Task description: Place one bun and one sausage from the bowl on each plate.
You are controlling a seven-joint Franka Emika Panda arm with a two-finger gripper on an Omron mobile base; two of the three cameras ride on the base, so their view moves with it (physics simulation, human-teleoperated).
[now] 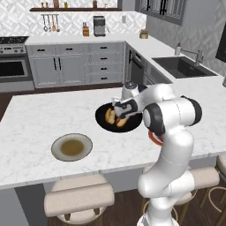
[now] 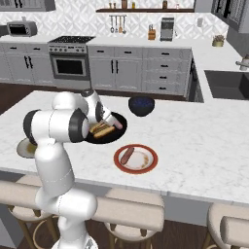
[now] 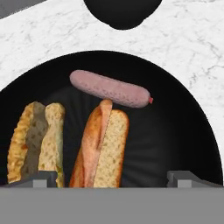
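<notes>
The gripper [image 3: 112, 177] is seen above the black bowl [image 3: 183, 131], with its jaws spread wide and nothing held between them. In the hand view, the 2 dark fingertips [image 3: 41, 178] rise at the bottom, one on each side of the browner bun.

Inside the bowl, 3 pieces of food are seen. 1 pink sausage [image 3: 109, 89] lies across the upper part of the bowl. Below it, 2 split buns are lying side by side: a paler bun [image 3: 37, 142] on the left of this view and a browner bun [image 3: 103, 146] in the middle. The tip of the browner bun touches the sausage.

In the right base view, the red-orange-rimmed plate [image 2: 150, 156] is found on the marble counter [image 2: 204, 141], just beside the bowl [image 2: 119, 130] and nearer to the camera. 1 sausage [image 2: 127, 155] is lying on its left part. No bun is seen on it.

In the left base view, the grey-rimmed plate [image 1: 56, 148] with an olive-brown centre stands on the counter apart from the bowl, and nothing lies on it.

A smaller dark-blue bowl [image 2: 141, 105] stands behind the black bowl, near it.
</notes>
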